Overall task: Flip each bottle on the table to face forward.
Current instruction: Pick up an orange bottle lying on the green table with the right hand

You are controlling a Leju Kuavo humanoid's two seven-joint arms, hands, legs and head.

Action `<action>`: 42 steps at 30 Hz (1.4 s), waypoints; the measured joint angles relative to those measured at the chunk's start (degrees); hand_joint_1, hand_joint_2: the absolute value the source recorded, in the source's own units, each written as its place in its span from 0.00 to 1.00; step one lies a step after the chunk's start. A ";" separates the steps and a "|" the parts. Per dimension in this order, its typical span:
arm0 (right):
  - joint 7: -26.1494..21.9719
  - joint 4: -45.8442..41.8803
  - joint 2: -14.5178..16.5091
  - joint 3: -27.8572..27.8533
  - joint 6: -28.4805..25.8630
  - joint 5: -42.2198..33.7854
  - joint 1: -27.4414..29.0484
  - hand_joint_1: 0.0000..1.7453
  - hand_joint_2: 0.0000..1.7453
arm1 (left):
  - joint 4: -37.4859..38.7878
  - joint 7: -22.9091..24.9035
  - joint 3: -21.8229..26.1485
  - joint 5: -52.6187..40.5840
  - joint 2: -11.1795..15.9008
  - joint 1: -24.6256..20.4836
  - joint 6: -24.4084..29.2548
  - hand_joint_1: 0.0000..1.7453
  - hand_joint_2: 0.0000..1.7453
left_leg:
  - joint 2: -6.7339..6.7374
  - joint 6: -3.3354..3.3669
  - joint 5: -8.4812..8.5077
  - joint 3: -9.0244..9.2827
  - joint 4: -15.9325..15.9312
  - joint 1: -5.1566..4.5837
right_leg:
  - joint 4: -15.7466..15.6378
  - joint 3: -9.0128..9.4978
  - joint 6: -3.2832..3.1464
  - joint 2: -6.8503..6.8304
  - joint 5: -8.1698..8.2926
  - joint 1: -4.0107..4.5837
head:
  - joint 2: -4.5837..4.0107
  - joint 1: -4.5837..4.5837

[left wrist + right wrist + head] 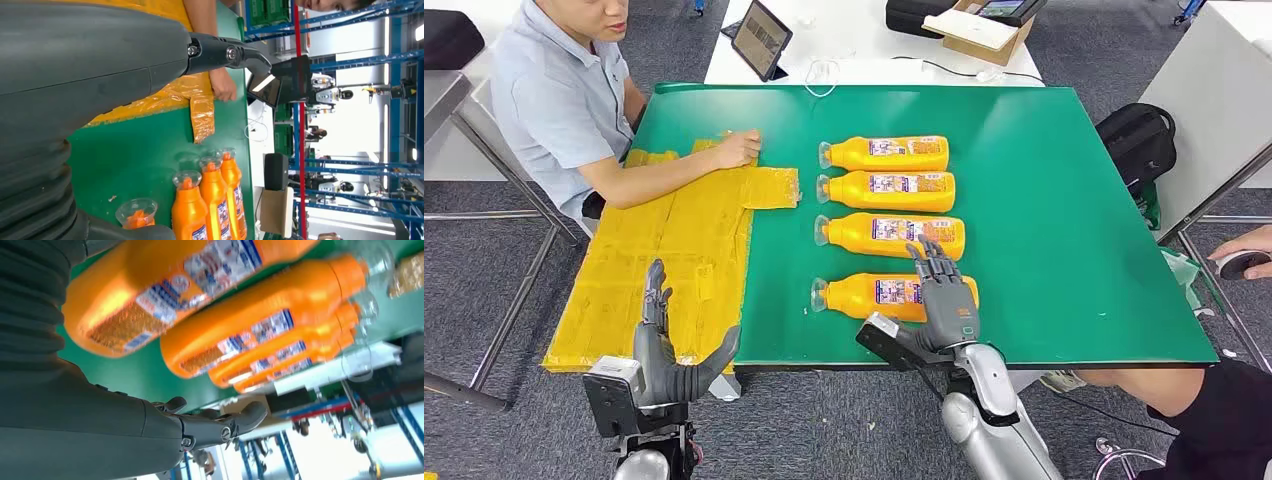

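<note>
Right hand (944,292), fingers spread and extended, lies over the base end of the nearest bottle (879,296); in the head view it appears to rest on the bottle without a closed grasp (the right wrist view shows the fingers (220,427) open and apart from that bottle (165,290), so actual contact cannot be confirmed). The bottle lies on its side on the green table (1064,230), label up, clear cap to the left of the hand.

Just beyond the fingertips lies the second bottle (891,232), parallel to the first, cap likewise pointing left. Farther out from the hand come the third bottle (887,189) and the fourth bottle (884,153), the four forming one column, all orange, all on their sides with labels showing.

Left hand (669,345) is held off the near-left corner of the table, well apart from the bottles, fingers open and empty, thumb stretched toward the table edge. Beyond it and slightly to its left, yellow plastic sheeting (664,260) covers the table's left side. At the far end of that sheeting rests a person's hand (739,148), the person being seated at the table's far-left corner.
</note>
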 joint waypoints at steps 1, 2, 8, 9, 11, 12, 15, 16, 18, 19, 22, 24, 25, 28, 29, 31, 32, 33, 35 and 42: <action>0.34 0.21 -0.04 0.19 0.25 0.22 -0.10 0.00 1.00 | 0.02 0.05 0.00 -0.11 0.00 -0.01 -0.03 0.00 1.00 | 0.00 0.00 0.00 0.00 0.00 0.00 | 0.00 0.00 0.00 0.00 0.00 0.00 | 0.00 0.00; 0.67 0.40 -0.10 0.36 0.47 0.46 -0.18 0.00 1.00 | 0.03 0.10 -0.01 -0.17 0.00 -0.01 -0.06 0.00 1.00 | 0.00 0.00 0.00 0.00 0.00 0.00 | 0.00 0.00 0.00 0.00 0.00 0.00 | 0.00 0.01; 3.90 1.83 -1.21 1.70 2.50 3.05 -0.41 0.00 1.00 | 0.05 0.51 0.03 -0.75 0.00 -0.04 -0.14 0.00 1.00 | 0.01 0.00 -0.01 -0.01 0.00 0.00 | 0.00 -0.02 0.00 0.00 0.00 0.00 | 0.00 0.01; 4.13 1.94 -1.44 1.85 2.67 3.32 -0.39 0.00 1.00 | 0.05 0.57 0.03 -0.85 0.00 -0.04 -0.12 0.00 1.00 | 0.01 0.00 -0.01 -0.01 0.00 0.00 | 0.00 -0.02 0.00 0.00 0.00 0.00 | 0.00 0.02; 4.40 2.13 -1.86 2.12 2.91 3.62 -0.37 0.00 1.00 | 0.05 0.67 0.04 -0.94 0.00 -0.04 -0.04 0.00 1.00 | 0.01 0.00 -0.01 -0.01 0.00 0.00 | -0.01 -0.02 0.00 0.00 0.00 0.00 | 0.00 0.02; 4.48 2.21 -2.02 2.22 2.97 3.71 -0.36 0.00 1.00 | 0.05 0.70 0.05 -0.96 0.00 -0.04 -0.01 0.00 1.00 | 0.01 0.00 -0.01 -0.01 0.00 0.00 | -0.01 -0.02 0.00 0.00 0.00 0.00 | 0.00 0.02; 5.39 2.40 -2.53 2.42 3.80 4.40 -0.34 0.00 1.00 | 0.05 0.76 0.08 -1.04 0.00 -0.03 0.05 0.00 1.00 | 0.01 0.00 -0.01 -0.01 0.00 0.00 | -0.01 -0.02 0.00 0.00 0.00 0.00 | 0.00 0.01; 6.20 2.43 -2.80 2.50 3.99 5.39 -0.32 0.00 1.00 | 0.05 0.78 0.10 -1.12 0.00 -0.03 0.09 0.00 1.00 | 0.01 0.00 -0.01 -0.01 0.00 0.00 | 0.00 -0.01 0.00 0.00 0.00 0.00 | 0.00 0.01; 8.45 2.47 -3.46 2.76 3.72 8.85 -0.28 0.00 1.00 | 0.05 0.88 0.15 -1.33 0.00 0.02 0.17 0.00 1.00 | 0.00 0.00 -0.01 -0.01 0.00 0.00 | 0.00 -0.01 0.00 0.00 0.00 0.00 | 0.00 0.02; 9.47 2.48 -3.81 2.89 3.51 10.58 -0.28 0.00 1.00 | 0.05 0.95 0.19 -1.44 0.00 0.05 0.18 0.00 1.00 | 0.00 0.00 -0.01 -0.01 0.00 0.00 | 0.00 -0.01 0.00 0.00 0.00 0.00 | 0.00 0.02; 10.82 2.63 -4.60 3.04 3.38 13.26 -0.44 0.00 1.00 | 0.05 1.11 0.32 -1.57 0.00 0.09 0.16 0.00 1.00 | 0.01 0.00 -0.01 -0.02 0.00 -0.01 | 0.00 -0.01 0.00 0.01 0.00 0.00 | 0.00 0.02; 10.99 3.05 -4.91 3.06 3.38 14.26 -0.81 0.00 1.00 | 0.05 1.13 0.44 -1.62 -0.02 0.09 0.09 0.00 1.00 | 0.01 0.00 -0.01 -0.02 0.00 -0.01 | -0.01 -0.01 0.00 0.00 0.00 0.00 | 0.00 0.02; 11.01 3.42 -5.02 3.07 3.40 14.55 -1.09 0.00 1.00 | 0.05 1.14 0.51 -1.64 -0.04 0.08 0.01 0.00 1.00 | 0.01 0.00 -0.01 -0.02 0.00 -0.01 | 0.00 -0.01 0.00 0.00 0.00 0.00 | 0.00 0.02; 10.60 6.00 -5.08 3.08 3.72 14.18 -2.52 0.00 1.00 | 0.14 1.14 0.67 -1.65 -0.13 -0.10 -0.50 0.00 1.00 | 0.01 0.00 0.00 -0.02 0.00 -0.01 | 0.00 -0.01 0.00 0.01 0.00 0.00 | 0.00 0.01; 10.27 7.37 -5.04 3.09 3.71 13.84 -3.24 0.00 1.00 | 0.24 1.14 0.69 -1.65 -0.15 -0.23 -0.70 0.00 1.00 | 0.01 0.00 0.00 -0.01 0.00 -0.01 | 0.00 -0.01 0.00 0.01 0.00 0.00 | 0.00 0.01; 9.71 10.28 -4.87 3.09 3.43 13.32 -4.73 0.00 1.00 | 0.51 1.14 0.68 -1.65 -0.25 -0.48 -0.97 0.00 1.00 | 0.01 0.00 0.01 -0.01 0.00 -0.01 | 0.00 0.00 0.01 0.01 0.01 0.00 | 0.00 0.02; 9.54 11.49 -4.79 3.09 3.29 13.16 -5.40 0.00 1.00 | 0.64 1.14 0.68 -1.65 -0.31 -0.59 -1.01 0.00 1.00 | 0.01 0.00 0.01 -0.01 0.01 -0.01 | 0.00 0.00 0.01 0.01 0.01 0.00 | 0.00 0.01; 9.45 12.51 -4.68 3.09 3.17 13.07 -5.94 0.00 1.00 | 0.75 1.14 0.67 -1.65 -0.38 -0.70 -1.03 0.00 1.00 | 0.01 0.00 0.01 0.00 0.01 -0.01 | 0.00 0.00 0.01 0.01 0.01 0.00 | 0.00 0.01; 9.26 13.87 -4.52 3.09 2.95 13.00 -6.79 0.00 1.00 | 0.94 1.14 0.67 -1.65 -0.45 -0.93 -1.04 0.00 1.00 | 0.01 0.00 0.01 0.00 0.01 -0.01 | 0.00 0.00 0.01 0.01 0.01 0.00 | 0.00 0.01; 5.62 20.22 -3.21 3.09 1.22 9.96 -10.41 0.00 1.00 | 1.93 1.14 0.43 -1.41 -0.48 -1.64 -1.07 0.00 1.00 | 0.02 0.00 0.01 0.01 0.01 0.00 | 0.00 0.00 0.01 0.02 0.01 0.00 | 0.00 0.01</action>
